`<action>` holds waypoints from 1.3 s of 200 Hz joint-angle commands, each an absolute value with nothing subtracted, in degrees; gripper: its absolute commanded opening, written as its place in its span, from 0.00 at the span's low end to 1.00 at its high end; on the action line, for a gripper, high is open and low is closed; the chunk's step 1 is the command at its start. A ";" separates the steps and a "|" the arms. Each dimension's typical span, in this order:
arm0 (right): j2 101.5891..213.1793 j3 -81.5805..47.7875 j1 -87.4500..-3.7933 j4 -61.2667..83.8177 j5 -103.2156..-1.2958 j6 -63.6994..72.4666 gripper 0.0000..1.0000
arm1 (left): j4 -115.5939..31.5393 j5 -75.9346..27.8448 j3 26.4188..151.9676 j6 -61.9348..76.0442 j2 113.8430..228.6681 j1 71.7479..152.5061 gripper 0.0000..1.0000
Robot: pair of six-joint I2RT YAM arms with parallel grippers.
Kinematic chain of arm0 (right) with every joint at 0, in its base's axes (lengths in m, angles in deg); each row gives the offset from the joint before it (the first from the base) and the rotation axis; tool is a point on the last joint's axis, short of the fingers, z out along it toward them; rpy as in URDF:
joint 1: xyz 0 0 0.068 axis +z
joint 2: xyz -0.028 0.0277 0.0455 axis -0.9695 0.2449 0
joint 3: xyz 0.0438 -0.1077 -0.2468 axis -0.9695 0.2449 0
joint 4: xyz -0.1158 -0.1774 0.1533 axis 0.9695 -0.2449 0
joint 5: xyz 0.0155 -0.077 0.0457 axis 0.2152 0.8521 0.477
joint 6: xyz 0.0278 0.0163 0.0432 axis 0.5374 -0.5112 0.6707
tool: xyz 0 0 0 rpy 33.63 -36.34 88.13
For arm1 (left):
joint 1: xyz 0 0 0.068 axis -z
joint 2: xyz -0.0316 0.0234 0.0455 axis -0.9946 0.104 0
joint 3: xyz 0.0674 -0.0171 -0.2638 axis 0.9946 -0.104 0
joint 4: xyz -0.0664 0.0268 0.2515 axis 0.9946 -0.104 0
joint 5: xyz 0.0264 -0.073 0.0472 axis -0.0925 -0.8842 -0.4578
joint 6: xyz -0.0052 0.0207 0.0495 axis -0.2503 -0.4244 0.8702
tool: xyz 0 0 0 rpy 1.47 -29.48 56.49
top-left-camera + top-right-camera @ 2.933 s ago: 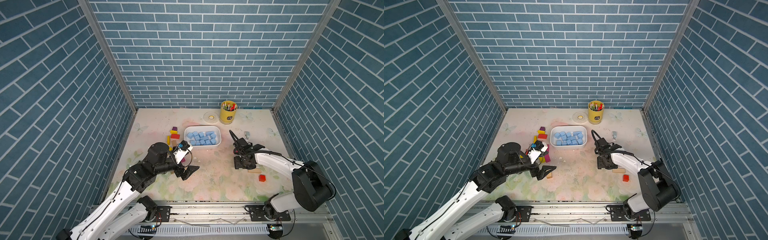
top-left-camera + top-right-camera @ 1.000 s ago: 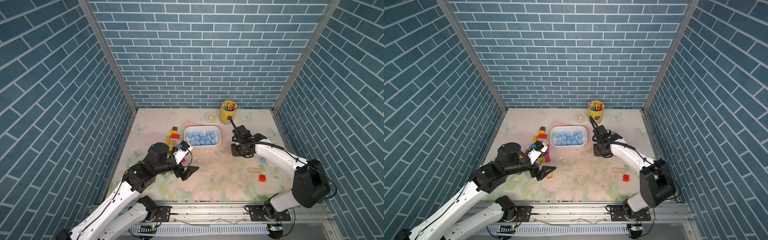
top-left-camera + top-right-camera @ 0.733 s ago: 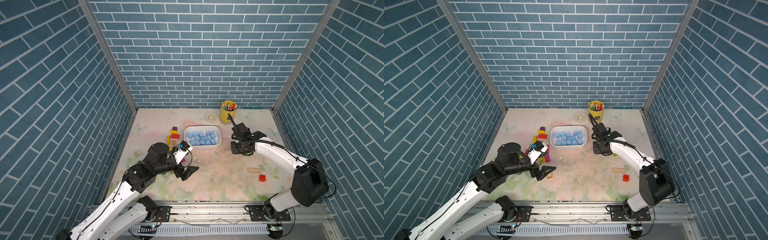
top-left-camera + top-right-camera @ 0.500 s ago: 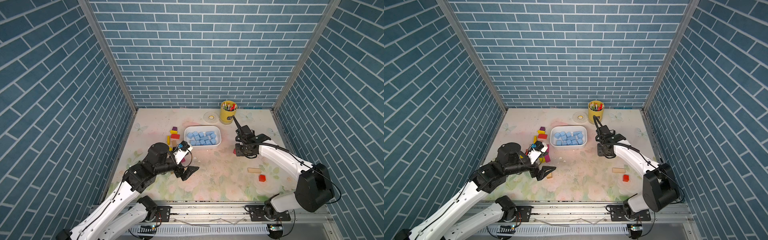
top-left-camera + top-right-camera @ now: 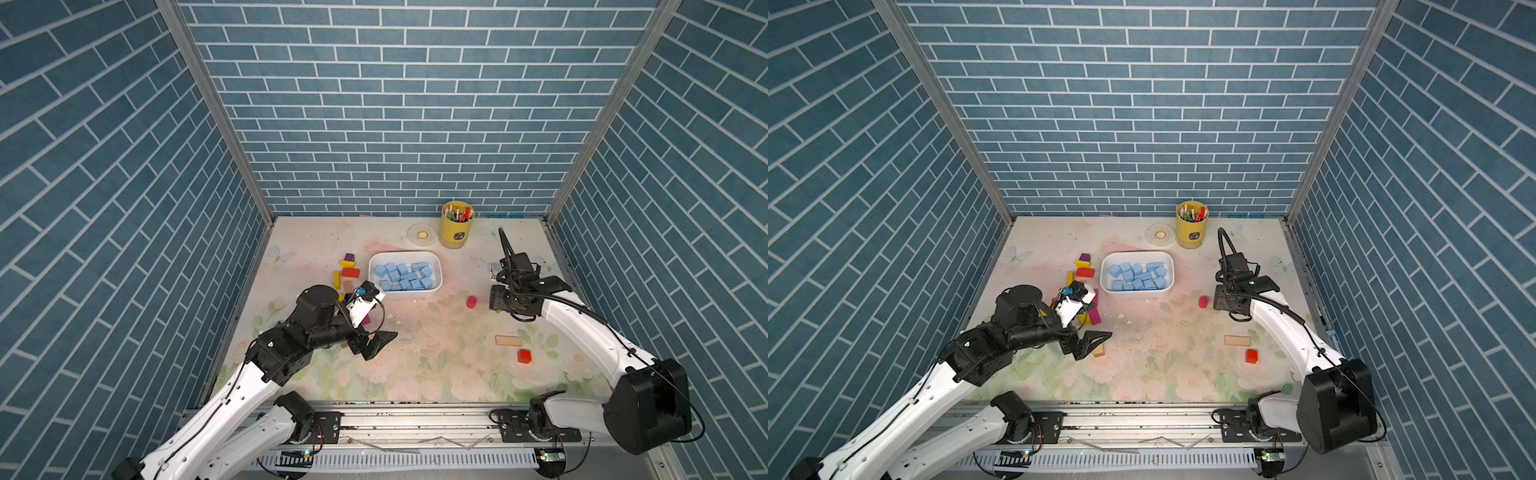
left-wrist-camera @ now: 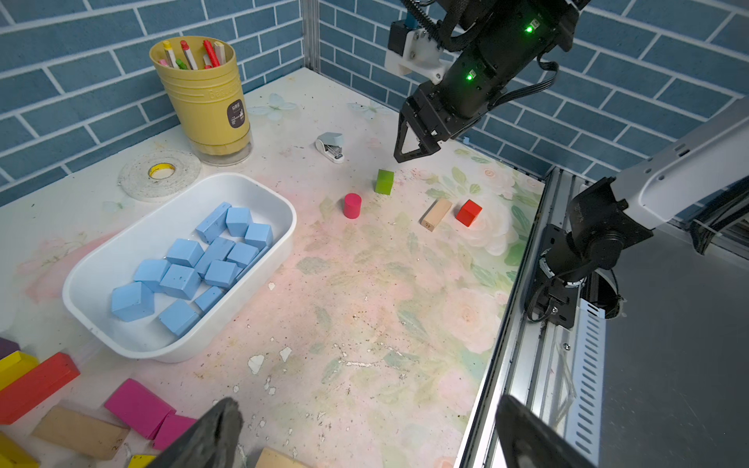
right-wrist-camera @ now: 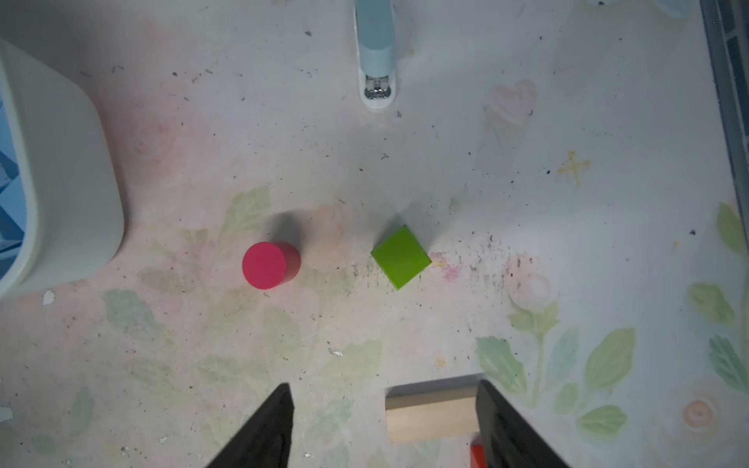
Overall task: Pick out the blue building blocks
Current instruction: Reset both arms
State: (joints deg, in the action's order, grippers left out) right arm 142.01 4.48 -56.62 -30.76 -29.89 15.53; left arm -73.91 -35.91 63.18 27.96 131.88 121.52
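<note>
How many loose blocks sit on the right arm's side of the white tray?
4. A pink-red wooden cylinder stands nearest the white plastic tray, a green block beside it, then a bare tan wooden brick and a red cube farther out, side by side. None looks hidden.

White links [image 5: 582,328] join black housings [image 5: 648,405] and cables [image 5: 504,243]; right end effector [image 6: 414,154] is black

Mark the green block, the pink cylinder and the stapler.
green block [image 7: 400,256]: right wrist view, top face.
pink cylinder [image 7: 264,265]: right wrist view, round top face.
stapler [image 7: 375,40]: right wrist view, light blue upper body.
</note>
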 commanded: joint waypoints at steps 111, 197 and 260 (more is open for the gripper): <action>130.49 13.98 -57.72 -13.47 -23.73 11.43 0.99 | -63.80 10.35 53.44 26.12 126.98 121.62 0.99; 140.72 19.60 -58.27 5.66 -9.58 5.02 0.99 | -47.72 27.12 41.61 28.07 128.67 118.05 0.99; 130.72 31.91 -58.59 21.77 -3.11 -1.74 0.99 | -42.41 23.94 35.89 28.83 128.17 109.86 1.00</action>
State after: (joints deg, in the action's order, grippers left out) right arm 135.41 28.42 -58.17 12.04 -8.90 3.36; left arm -46.02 24.91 37.06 29.44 127.66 112.91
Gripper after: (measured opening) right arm 0.988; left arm 0.994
